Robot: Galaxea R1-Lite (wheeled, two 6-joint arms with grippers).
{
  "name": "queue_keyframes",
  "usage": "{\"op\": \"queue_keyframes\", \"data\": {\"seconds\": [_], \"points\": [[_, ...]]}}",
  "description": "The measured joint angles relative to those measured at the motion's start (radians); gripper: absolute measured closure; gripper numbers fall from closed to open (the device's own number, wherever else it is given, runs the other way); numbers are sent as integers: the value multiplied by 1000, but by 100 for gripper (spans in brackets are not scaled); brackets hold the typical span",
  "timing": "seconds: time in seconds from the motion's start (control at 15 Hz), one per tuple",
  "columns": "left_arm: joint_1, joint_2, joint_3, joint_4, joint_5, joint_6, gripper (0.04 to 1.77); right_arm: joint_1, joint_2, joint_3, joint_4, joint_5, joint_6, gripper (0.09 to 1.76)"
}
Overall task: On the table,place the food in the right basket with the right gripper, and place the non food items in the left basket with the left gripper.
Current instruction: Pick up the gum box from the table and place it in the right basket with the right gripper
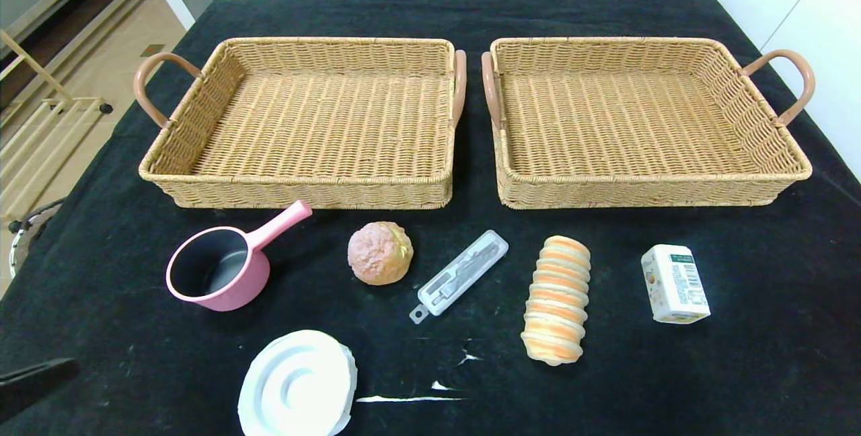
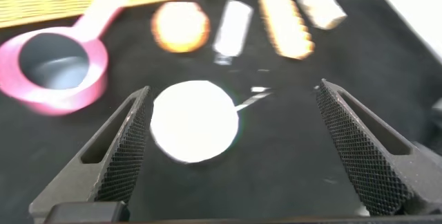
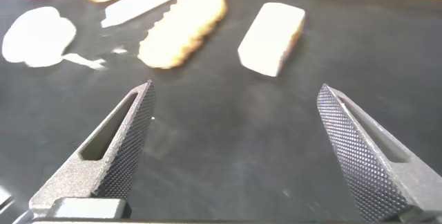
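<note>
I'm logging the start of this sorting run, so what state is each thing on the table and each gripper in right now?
left basket: empty.
right basket: empty.
pink saucepan: upright, lidless, nothing inside, on the cloth.
white lid: lying flat, off any pot.
round bun: on the cloth, untouched.
clear case: closed, lying flat.
ridged bread roll: lying lengthwise.
white carton: lying on its side.
left gripper: open, holding nothing.
right gripper: open, holding nothing.

Lab-like room: black-draped table (image 1: 740, 369)
</note>
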Motion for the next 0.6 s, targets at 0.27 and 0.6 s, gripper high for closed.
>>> {"op": "queue_keyframes", "data": {"seconds": [0.27,0.6], "points": [[-157,192,-65,-49,-13,3,9,199,175,-87,-45,-74,21,14],[-231,471,-83,-333,-15,11,9,332,414,-141,-235,-143,29,14]]}}
